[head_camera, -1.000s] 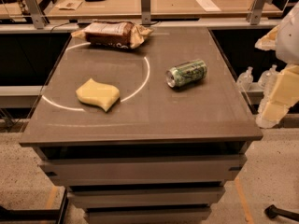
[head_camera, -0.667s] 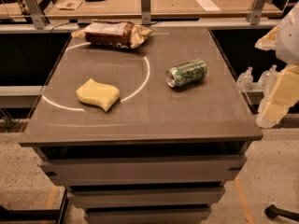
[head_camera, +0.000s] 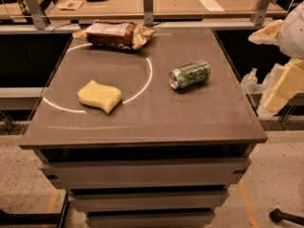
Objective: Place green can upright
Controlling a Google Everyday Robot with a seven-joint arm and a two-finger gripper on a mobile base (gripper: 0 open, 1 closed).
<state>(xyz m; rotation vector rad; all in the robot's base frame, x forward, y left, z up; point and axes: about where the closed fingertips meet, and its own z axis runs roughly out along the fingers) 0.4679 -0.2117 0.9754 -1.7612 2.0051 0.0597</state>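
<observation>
Nothing on the table's budged in the last second, but the arm is already moving. The sponge sits left. The green can lies on its side right of centre on the table, clear of the edges with open room around. The gripper hangs beyond the right edge; it's wide open.

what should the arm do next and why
Probably swing the end effector, which sits beyond the right edge of the table, left toward the green can. The can lies on its side, untouched and well apart from the sponge and bag.
</observation>
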